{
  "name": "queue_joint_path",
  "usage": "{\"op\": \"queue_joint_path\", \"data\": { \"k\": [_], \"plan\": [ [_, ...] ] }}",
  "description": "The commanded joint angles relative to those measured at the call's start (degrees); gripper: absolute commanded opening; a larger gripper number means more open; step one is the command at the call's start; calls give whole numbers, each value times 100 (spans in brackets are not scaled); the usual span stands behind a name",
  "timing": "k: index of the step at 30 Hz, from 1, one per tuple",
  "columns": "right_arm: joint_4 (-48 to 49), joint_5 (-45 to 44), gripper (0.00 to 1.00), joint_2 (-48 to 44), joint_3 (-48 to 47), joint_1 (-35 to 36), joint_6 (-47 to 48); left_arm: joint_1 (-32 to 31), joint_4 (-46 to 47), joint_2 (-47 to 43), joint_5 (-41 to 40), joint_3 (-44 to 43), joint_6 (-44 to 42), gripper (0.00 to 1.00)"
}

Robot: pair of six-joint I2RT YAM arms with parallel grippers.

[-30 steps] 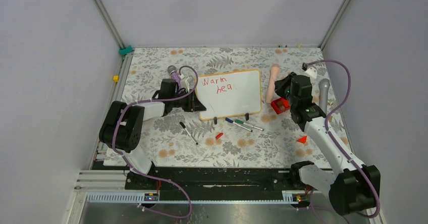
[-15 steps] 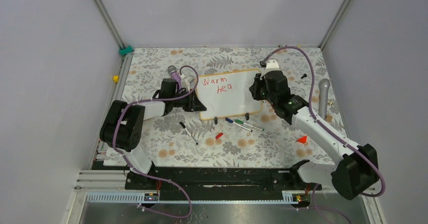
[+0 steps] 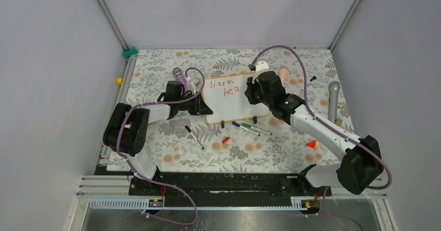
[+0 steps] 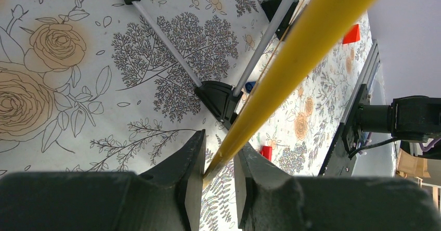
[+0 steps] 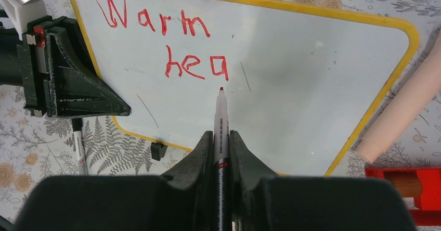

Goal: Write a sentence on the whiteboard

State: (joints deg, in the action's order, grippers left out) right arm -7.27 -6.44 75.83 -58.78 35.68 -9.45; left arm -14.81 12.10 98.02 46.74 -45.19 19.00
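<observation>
Starting at the whiteboard's (image 3: pixel 235 107) left edge: the left gripper (image 4: pixel 218 155) sits right against it, jaws drawn in narrow and pinching the yellowish frame rim, which slants up to the right from between the two fingers in the left wrist view. The board itself stands propped up, leaning back, on the floral table cover, just beyond the two arm bases, its black clip feet on the near edge. Moving onto the board, the sentence (image 5: pixel 195 68) reads "Warm" along the top left corner and "hea" on a second line stepped in below it, all in red. Just beneath the final "a" is the tip of the red marker (image 5: pixel 221 114), pointing up at the letter; it looks to be on or barely off the glossy surface, hard to call from here. The right gripper (image 5: pixel 221 140) is over the board's near middle, jaws closed tight on the marker's barrel. Past the board's right edge, a pale cylinder (image 5: pixel 411 106) lies just beside the frame, with a red box (image 5: pixel 400 181) just below it.
</observation>
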Motion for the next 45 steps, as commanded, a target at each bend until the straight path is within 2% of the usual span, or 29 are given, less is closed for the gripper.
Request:
{"op": "queue_joint_path", "data": {
  "k": [1,9,14,45],
  "plan": [
    [170,-304,0,180,-341,137,179,-37,-100,114,-262,-130,-28,14],
    [317,-643,0,363,-443,158,156,-33,-110,134,-244,-139,-28,13],
    [385,-671,0,447,-480,157,148,-39,-161,177,-199,-192,-35,0],
    [481,-912,0,838,-721,156,220,-37,-179,167,-226,-192,-43,0]
  ]
}}
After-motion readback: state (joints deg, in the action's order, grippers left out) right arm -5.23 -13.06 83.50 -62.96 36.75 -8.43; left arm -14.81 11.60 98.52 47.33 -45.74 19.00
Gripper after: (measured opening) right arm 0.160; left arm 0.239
